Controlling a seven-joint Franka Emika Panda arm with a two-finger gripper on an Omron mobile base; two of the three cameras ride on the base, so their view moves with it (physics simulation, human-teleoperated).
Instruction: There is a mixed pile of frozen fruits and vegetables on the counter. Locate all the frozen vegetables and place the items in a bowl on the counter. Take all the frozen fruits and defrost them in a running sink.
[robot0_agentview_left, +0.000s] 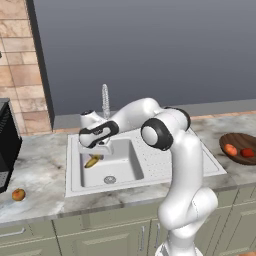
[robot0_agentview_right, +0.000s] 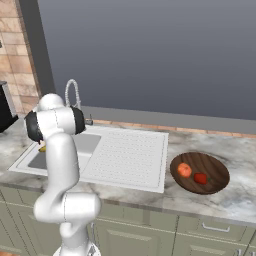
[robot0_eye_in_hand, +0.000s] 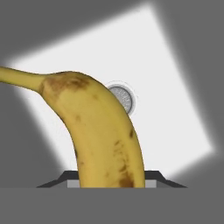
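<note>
Sink (robot0_agentview_left: 150, 165) basin | jaws clamp banana (robot0_eye_in_hand: 98, 131) | above drain (robot0_eye_in_hand: 122, 98)

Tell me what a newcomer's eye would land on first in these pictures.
First the white arm reaching over the sink, its gripper shut on a banana above the basin and drain. Then the bowl to the right on the counter, holding two red items, and a small fruit left of the sink.

brick wall (robot0_agentview_left: 20, 65), black appliance (robot0_agentview_left: 7, 140)
</note>
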